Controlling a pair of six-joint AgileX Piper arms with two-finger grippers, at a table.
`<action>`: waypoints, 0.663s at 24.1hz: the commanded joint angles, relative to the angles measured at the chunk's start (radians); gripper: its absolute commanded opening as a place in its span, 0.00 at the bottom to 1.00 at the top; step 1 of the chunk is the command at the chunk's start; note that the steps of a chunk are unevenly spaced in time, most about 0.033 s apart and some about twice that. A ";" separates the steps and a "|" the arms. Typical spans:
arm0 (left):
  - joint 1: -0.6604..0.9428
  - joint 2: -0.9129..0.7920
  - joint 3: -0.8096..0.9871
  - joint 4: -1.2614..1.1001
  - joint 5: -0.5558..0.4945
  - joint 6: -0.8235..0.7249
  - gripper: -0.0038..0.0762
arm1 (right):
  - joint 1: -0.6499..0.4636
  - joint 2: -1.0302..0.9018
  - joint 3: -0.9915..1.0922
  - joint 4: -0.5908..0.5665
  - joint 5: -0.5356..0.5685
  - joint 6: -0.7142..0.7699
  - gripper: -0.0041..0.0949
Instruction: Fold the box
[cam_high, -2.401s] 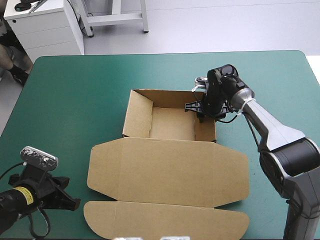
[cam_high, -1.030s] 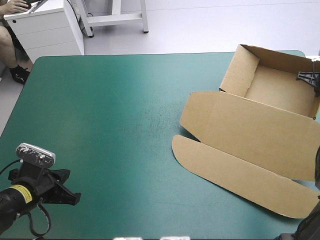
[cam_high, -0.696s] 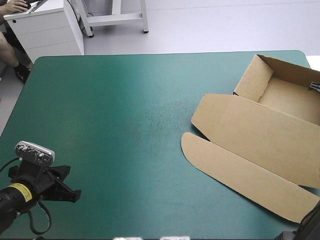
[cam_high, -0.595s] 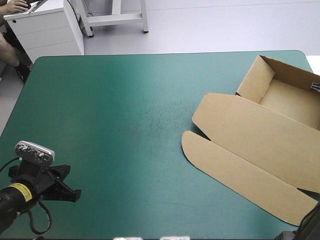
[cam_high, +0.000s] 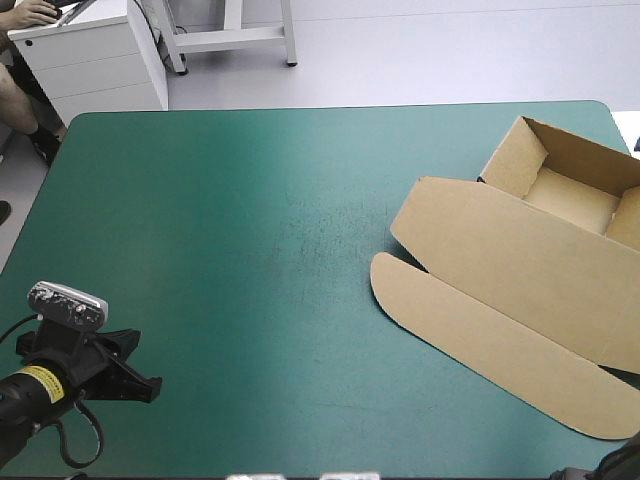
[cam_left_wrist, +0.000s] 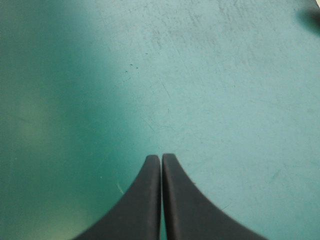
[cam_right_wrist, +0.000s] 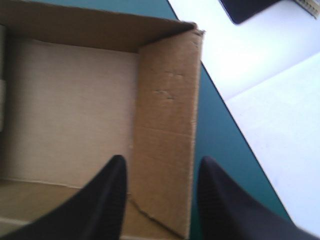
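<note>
I have the box (cam_high: 510, 260) at the table's (cam_high: 250, 200) right edge, running out of the high view. Its tray (cam_high: 575, 195) is open toward the far right corner, and inside I see only bare brown board. The lid (cam_high: 500, 335) lies flat on the teal-green cover, reaching toward the near side.

In the right wrist view, my right pincer (cam_right_wrist: 162, 159) has its black fingers apart. The tray's side wall (cam_right_wrist: 167, 125) stands upright just ahead of the gap.

My left pincer (cam_high: 135, 380) sits at the near left corner with its fingers together over bare cover, well apart from the box.

Since just before, the box has slid a little farther right. In the earliest picture it sat mid-table.
</note>
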 joint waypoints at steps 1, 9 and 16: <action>-0.005 0.006 -0.024 0.006 -0.062 -0.012 0.04 | 0.005 -0.187 0.011 0.148 0.013 -0.040 0.04; -0.005 0.004 -0.015 0.007 -0.126 -0.059 0.04 | 0.347 -0.563 0.320 0.187 -0.156 -0.154 0.04; -0.005 -0.058 0.101 0.044 -0.291 -0.061 0.04 | 0.553 -0.760 0.557 0.123 -0.270 -0.215 0.02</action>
